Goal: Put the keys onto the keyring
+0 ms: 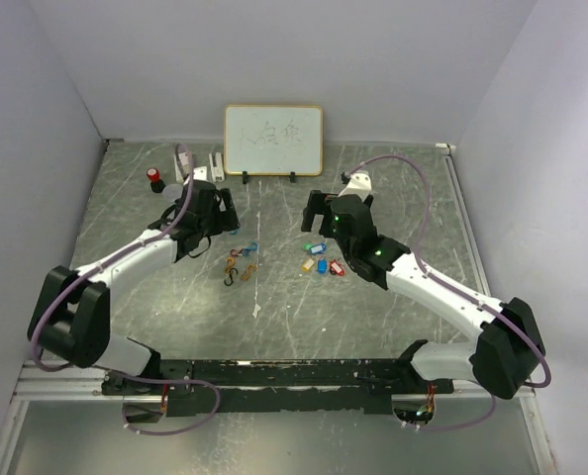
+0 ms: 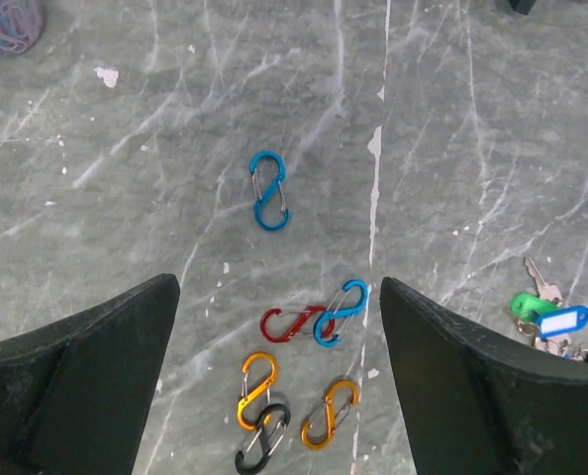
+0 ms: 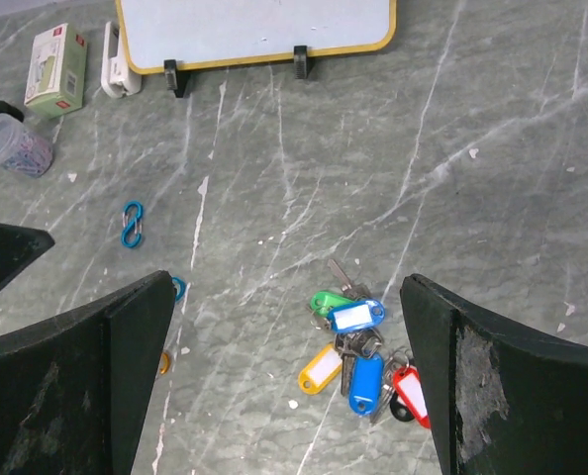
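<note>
The keys [image 3: 358, 348] lie in a loose heap on the grey marble table: metal keys with green, blue, yellow and red plastic tags. They also show in the top view as the keys [image 1: 322, 259] and at the right edge of the left wrist view as the keys [image 2: 551, 322]. Several S-shaped keyring clips [image 2: 314, 325] in blue, red, orange and black lie scattered to their left, with one blue clip [image 2: 268, 191] apart. My left gripper [image 2: 279, 297] hovers open above the clips. My right gripper [image 3: 286, 287] hovers open above the table, the keys just inside its right finger. Neither holds anything.
A small whiteboard [image 1: 273, 139] stands at the back. A red-capped item [image 1: 156, 179] and white boxes [image 1: 203, 166] sit back left, with a jar of paper clips [image 3: 17, 143] and a green-white box [image 3: 56, 67]. Walls enclose three sides.
</note>
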`<action>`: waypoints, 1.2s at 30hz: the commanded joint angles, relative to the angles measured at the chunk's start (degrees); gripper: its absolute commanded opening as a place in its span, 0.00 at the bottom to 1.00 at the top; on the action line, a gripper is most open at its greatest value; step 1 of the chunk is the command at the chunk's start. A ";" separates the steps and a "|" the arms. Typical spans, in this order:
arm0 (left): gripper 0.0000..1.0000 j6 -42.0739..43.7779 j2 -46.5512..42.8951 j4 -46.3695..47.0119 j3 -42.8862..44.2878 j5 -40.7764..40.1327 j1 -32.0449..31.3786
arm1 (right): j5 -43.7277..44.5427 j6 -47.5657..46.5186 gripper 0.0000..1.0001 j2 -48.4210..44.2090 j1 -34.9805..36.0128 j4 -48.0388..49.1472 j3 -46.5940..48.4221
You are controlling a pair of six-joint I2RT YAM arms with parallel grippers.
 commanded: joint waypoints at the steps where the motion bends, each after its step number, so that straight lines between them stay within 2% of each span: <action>1: 0.94 1.52 3.69 3.07 2.02 -3.34 -1.53 | 1.33 0.16 1.00 -0.85 0.18 -0.06 0.75; 7: 0.93 1.38 11.14 4.86 4.59 -4.81 -3.59 | 2.06 -0.71 1.00 -3.00 0.20 0.67 -0.53; 15: 0.93 2.02 19.09 4.09 10.66 -9.48 -5.57 | 3.09 -1.83 1.00 -1.42 -0.24 0.56 -0.15; 23: 0.93 2.63 23.65 3.82 13.05 -11.57 -5.53 | 2.92 -2.00 1.00 -0.66 -0.91 1.08 -0.25; 36: 0.92 3.25 26.95 6.38 12.70 -10.67 -4.93 | 3.49 -1.61 1.00 -1.61 -1.42 0.65 -0.79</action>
